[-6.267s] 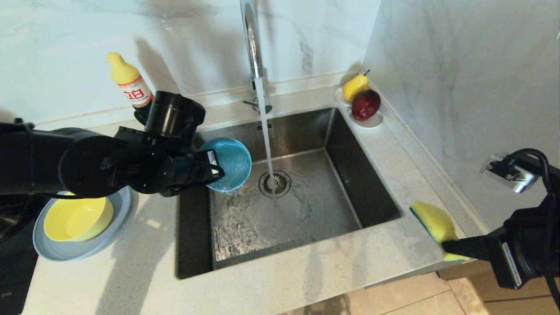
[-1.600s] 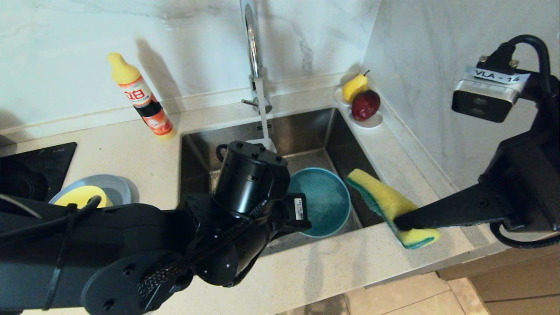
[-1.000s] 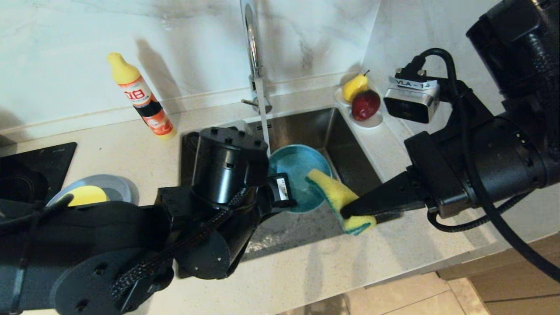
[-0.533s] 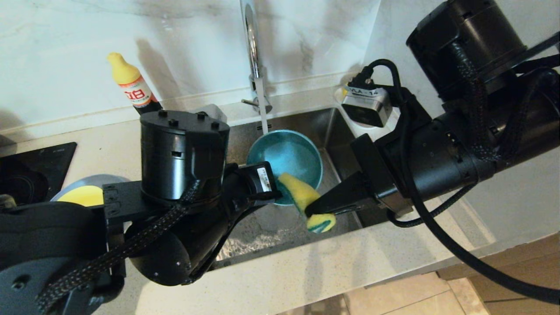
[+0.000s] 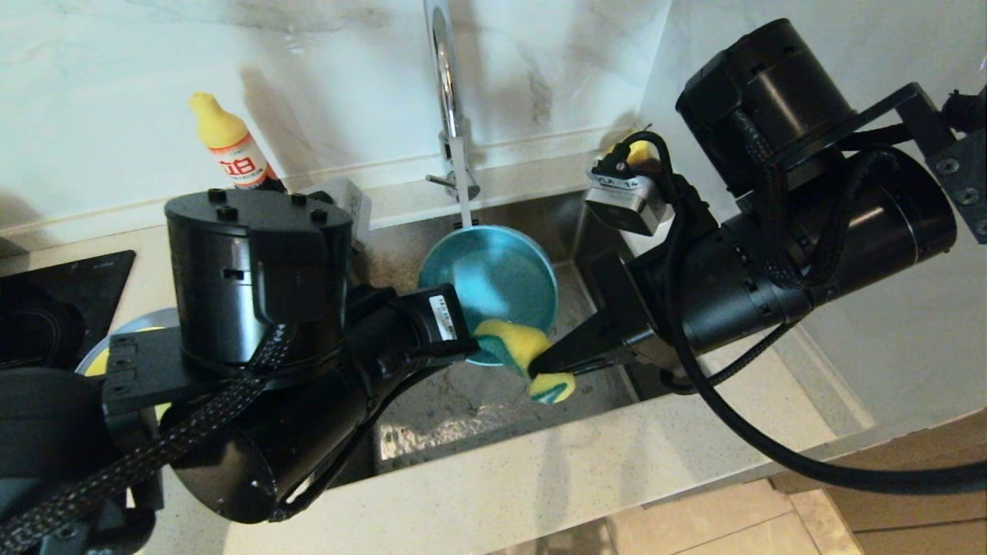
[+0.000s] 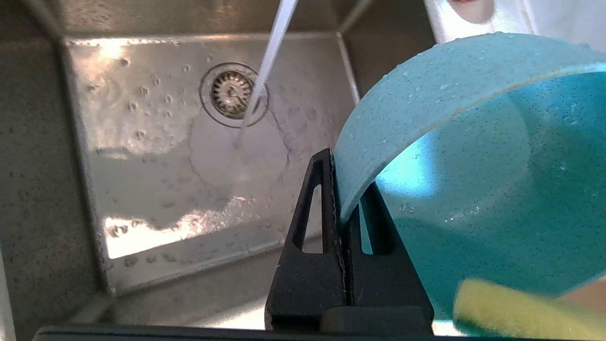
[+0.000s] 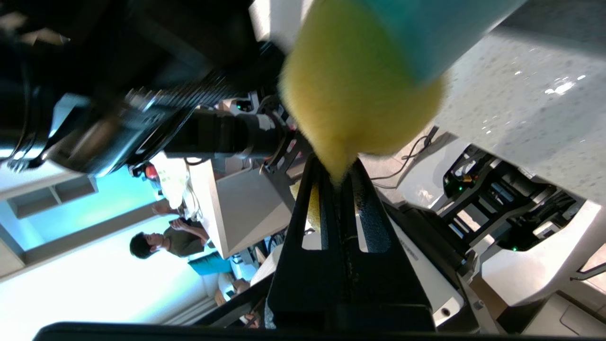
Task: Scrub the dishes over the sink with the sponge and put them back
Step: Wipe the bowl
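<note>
Over the sink (image 5: 463,420) my left gripper (image 5: 465,337) is shut on the rim of the small teal-blue bowl (image 5: 487,281), holding it tilted with its opening toward me. In the left wrist view one finger sits outside the bowl (image 6: 473,189) wall and one inside, at the gripper (image 6: 343,189). My right gripper (image 5: 540,362) is shut on the yellow sponge (image 5: 515,345), whose free end presses on the bowl's lower rim and inner wall. The sponge (image 7: 360,90) bulges out past the right gripper (image 7: 337,176). The faucet (image 5: 443,77) runs water just behind the bowl.
The grey-blue plate (image 5: 139,322) with the yellow-green bowl (image 5: 92,362) sits on the counter at far left, mostly hidden behind my left arm. A detergent bottle (image 5: 231,154) stands at the back wall. A pear (image 5: 640,153) peeks out behind my right wrist. A black cooktop (image 5: 62,301) lies left.
The left arm has raised the bowl and carried it back toward the water stream. The right arm has swung in from the right, bringing the sponge onto the bowl's rim.
</note>
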You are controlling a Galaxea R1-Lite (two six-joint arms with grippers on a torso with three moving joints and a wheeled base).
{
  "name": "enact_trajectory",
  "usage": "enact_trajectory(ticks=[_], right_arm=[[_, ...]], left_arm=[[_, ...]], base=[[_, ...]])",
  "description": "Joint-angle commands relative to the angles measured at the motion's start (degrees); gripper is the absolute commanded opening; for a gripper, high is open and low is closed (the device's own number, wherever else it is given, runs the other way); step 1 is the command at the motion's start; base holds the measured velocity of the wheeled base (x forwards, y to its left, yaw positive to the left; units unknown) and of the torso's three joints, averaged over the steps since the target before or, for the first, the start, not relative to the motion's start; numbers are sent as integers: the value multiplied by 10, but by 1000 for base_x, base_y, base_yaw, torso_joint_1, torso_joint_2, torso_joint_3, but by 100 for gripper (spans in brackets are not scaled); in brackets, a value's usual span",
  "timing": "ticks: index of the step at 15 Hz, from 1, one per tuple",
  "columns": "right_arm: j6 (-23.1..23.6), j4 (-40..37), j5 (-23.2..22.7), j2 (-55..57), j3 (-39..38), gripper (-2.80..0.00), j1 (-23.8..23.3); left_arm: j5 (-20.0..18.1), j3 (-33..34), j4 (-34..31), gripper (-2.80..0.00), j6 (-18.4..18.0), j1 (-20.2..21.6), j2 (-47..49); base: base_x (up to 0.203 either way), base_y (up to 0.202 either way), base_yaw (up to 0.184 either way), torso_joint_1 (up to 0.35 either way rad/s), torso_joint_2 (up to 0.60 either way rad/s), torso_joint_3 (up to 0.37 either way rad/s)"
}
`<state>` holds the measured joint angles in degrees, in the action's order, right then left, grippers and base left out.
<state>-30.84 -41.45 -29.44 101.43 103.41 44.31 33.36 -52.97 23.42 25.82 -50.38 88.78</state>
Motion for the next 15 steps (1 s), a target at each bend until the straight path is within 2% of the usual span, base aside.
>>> enact_trajectory(ticks=[1, 3, 5, 11, 15], right_arm=[[-3, -3, -2, 13, 20, -280, -12], [-3, -4, -1, 18, 37, -280, -17], [-3, -6, -1, 25, 63, -280, -18], [-4, 17, 0, 38, 72, -280, -24], [-4, 36, 2, 41, 74, -280, -41]], left_arm=[[-3, 13, 3, -280, -4, -2, -18], [-10, 15, 3, -280, -7, -6, -21], [-21, 29, 16, -280, -26, -19, -19], [-2, 71, 169, -280, -109, -29, 29], [-1, 82, 174, -280, -111, -36, 26]], base=[[0, 0, 0, 0, 0, 0], [0, 0, 0, 0, 0, 0], [0, 0, 0, 0, 0, 0], [0, 0, 0, 0, 0, 0], [0, 0, 0, 0, 0, 0]])
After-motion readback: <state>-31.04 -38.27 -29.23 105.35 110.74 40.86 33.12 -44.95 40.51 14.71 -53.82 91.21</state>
